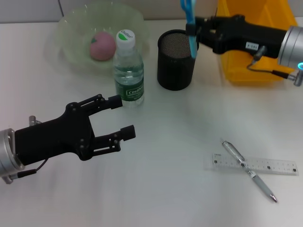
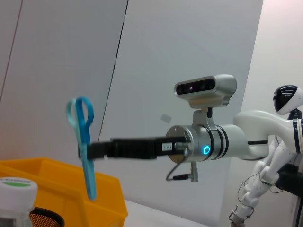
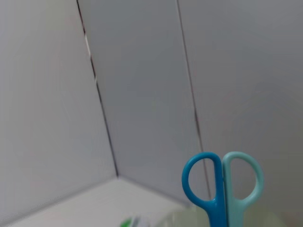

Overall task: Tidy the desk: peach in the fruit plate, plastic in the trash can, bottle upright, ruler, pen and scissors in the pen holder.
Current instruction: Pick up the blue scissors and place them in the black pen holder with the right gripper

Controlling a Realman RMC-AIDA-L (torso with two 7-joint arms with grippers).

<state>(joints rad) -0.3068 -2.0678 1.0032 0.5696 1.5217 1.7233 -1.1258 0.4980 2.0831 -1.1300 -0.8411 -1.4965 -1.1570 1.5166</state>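
- Looking down from the head view, the right gripper (image 1: 193, 32) has its fingers closed on the blue scissors (image 1: 190, 28), which stand upright over the right rim of the black mesh pen holder (image 1: 175, 60). The scissors' handle loops are cut off by the picture's top edge, and their tip is hard to make out against the cup.
- The left gripper (image 1: 122, 117) hangs well above the white tabletop (image 1: 165, 156) with its fingers wide apart, holding nothing, just beside the bottle (image 1: 128, 68).
- The bottle stands upright with a green and white cap. Its green label has white writing that reads Cestbon.
- The pink peach (image 1: 102, 46) lies in the clear fruit plate (image 1: 71, 28).
- The yellow trash can (image 1: 255, 61) is partly hidden behind the right arm.
- The pen (image 1: 248, 170) lies across the clear ruler (image 1: 279, 166), near the right edge of the tabletop. The ruler's marks cannot be read.
- From the left wrist view, the right gripper (image 2: 85, 150) holds the scissors (image 2: 85, 146) upright, loops up, in front of the trash can (image 2: 71, 184). Only the bottle's cap (image 2: 16, 189) and a bit of the pen holder (image 2: 45, 218) show.
- From the right wrist view, only the scissors' two loops (image 3: 222, 182) show, one dark blue and one light blue. The blades are cut off.
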